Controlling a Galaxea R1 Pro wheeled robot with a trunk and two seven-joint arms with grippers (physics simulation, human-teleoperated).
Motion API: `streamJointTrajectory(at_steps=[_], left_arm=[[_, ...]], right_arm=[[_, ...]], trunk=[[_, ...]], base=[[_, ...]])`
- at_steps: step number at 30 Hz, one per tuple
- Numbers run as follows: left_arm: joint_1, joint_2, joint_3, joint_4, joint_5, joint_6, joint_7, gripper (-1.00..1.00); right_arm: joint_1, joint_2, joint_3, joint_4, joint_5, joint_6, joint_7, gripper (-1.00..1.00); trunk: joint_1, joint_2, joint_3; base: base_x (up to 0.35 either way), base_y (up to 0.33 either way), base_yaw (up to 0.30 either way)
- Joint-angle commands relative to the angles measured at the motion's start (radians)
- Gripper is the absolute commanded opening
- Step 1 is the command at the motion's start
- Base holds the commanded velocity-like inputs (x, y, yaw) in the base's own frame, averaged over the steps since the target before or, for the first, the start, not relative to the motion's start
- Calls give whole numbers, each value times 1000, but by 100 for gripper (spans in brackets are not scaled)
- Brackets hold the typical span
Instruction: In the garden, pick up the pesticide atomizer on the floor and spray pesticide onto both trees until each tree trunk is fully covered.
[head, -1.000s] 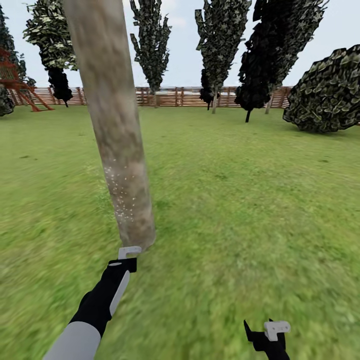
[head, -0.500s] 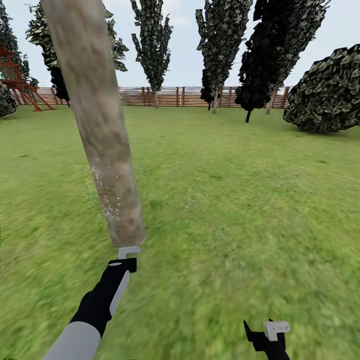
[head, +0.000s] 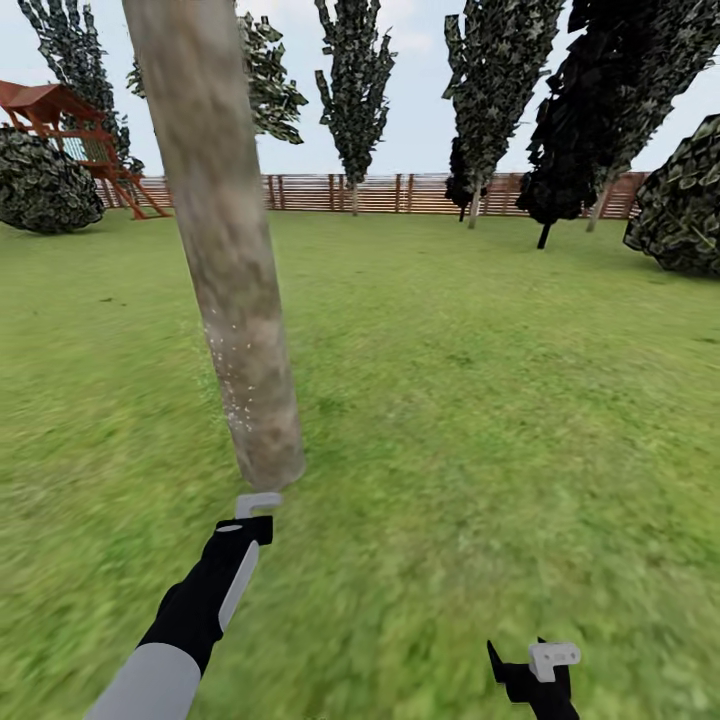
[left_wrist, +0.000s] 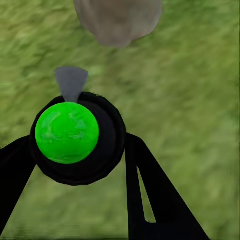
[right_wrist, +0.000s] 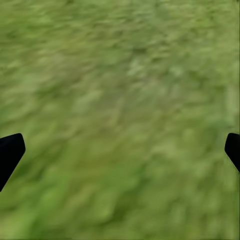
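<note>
Your left gripper (left_wrist: 75, 150) had its jaws pinched on the atomizer (left_wrist: 77, 137), a round black bottle with a bright green top and a grey nozzle, seen from above in the left wrist view with a black finger (left_wrist: 150, 190) pressed against each side of it. That nozzle pointed at the base of the tree trunk (head: 225, 250), which stood just beyond it on the lawn (head: 480, 400). In the head view your left arm reached forward to the foot of the leaning, mottled grey-beige trunk, whose lower part carried a scatter of fine white specks. Your right gripper (right_wrist: 120, 150) hung over bare grass with its jaws spread wide, a dark fingertip at either edge of the right wrist view and nothing between them. Farther off stood a brown slatted fence (head: 400, 193), several dark-leaved trees and a red wooden play frame (head: 70, 120).
</note>
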Motion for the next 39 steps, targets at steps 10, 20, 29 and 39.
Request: streamJointTrajectory(at_steps=[10, 20, 29, 39], left_arm=[[0, 0, 0, 0, -1, 0, 0, -100], [0, 0, 0, 0, 0, 0, 0, -100], [0, 0, 0, 0, 0, -1, 0, -100], [0, 3, 2, 0, -1, 0, 0, -100]], right_arm=[[0, 0, 0, 0, 0, 0, 0, 100], [0, 0, 0, 0, 0, 0, 0, 100], [0, 0, 0, 0, 0, 0, 0, 100], [0, 0, 1, 0, 0, 0, 0, 100]], trunk=[[0, 0, 0], [0, 0, 0], [0, 0, 0], [0, 0, 0]], base=[[89, -276, 232], [114, -276, 15], [118, -276, 99], [121, -275, 274]])
